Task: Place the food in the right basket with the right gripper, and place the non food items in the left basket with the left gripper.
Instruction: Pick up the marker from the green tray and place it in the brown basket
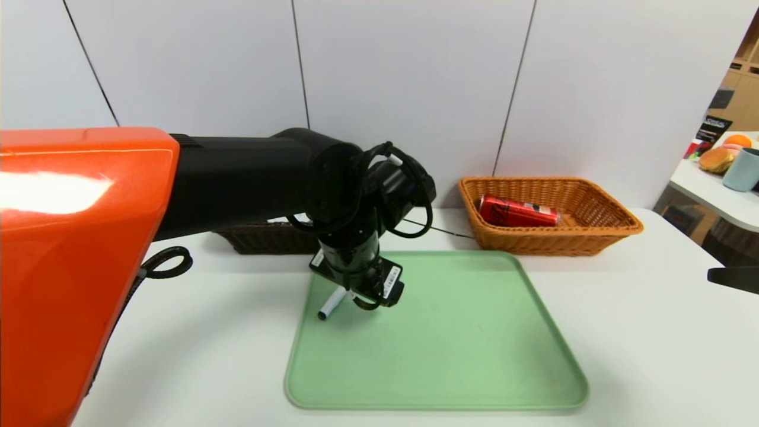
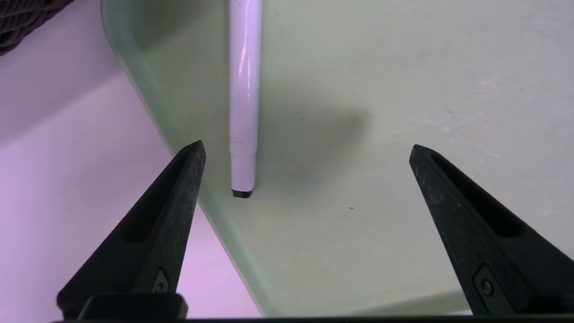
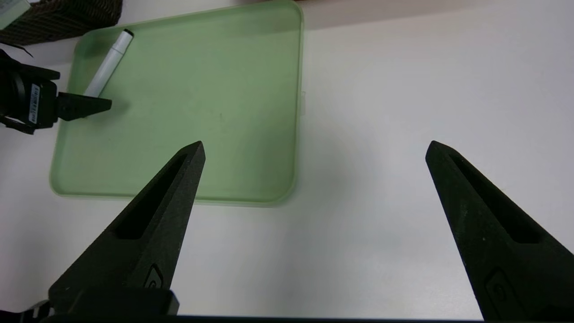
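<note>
A white marker point(image 1: 331, 305) with a black end lies at the back left corner of the green tray point(image 1: 474, 356). My left gripper point(image 2: 307, 148) hangs just above it, open and empty. The marker point(image 2: 243, 89) runs away from the fingertips and sits close to one finger point(image 2: 179, 202). The orange right basket point(image 1: 616, 228) holds a red can point(image 1: 517, 210) lying on its side. My left arm mostly hides the dark left basket point(image 1: 267, 240). My right gripper point(image 3: 315, 146) is open and empty over bare table, to the right of the tray point(image 3: 202, 89).
My orange and black left arm fills the left of the head view. A black cable loop point(image 1: 169, 264) hangs from the side of the arm. At the far right stands a side table point(image 1: 705, 190) with a cup point(image 1: 741, 169) and other items.
</note>
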